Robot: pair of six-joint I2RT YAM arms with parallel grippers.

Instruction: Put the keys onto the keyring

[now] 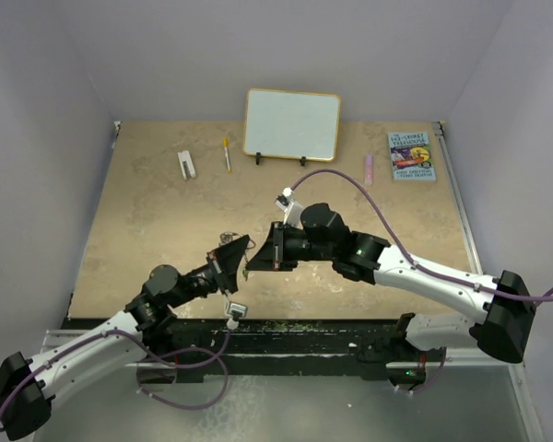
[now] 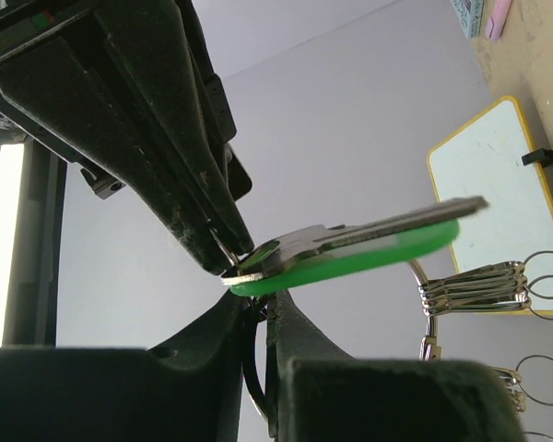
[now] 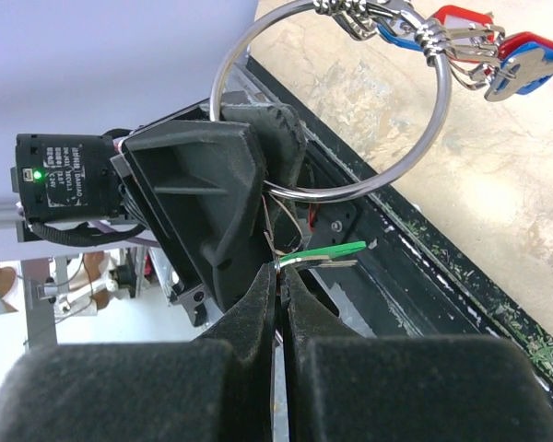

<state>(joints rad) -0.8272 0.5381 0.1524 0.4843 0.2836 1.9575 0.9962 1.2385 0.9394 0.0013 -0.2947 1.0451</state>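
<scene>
My two grippers meet above the table's near middle. My left gripper (image 1: 240,260) (image 2: 263,308) is shut on the wire of the large silver keyring (image 3: 336,197) (image 2: 424,313), held off the table. Several keys with red and blue tags (image 3: 498,55) hang on the ring's far side, and their small rings (image 2: 470,285) are bunched on the wire. My right gripper (image 1: 269,250) (image 3: 279,272) is shut on the small ring at the head of the green-tagged key (image 3: 336,250) (image 2: 369,247). It holds that key right at the left gripper's fingertips, beside the keyring.
A white framed board (image 1: 292,124) stands at the back middle. A yellow pen (image 1: 227,154) and a small white object (image 1: 185,164) lie to its left. A pink item (image 1: 370,168) and a book (image 1: 412,155) lie at the back right. A black rail (image 1: 332,331) runs along the near edge.
</scene>
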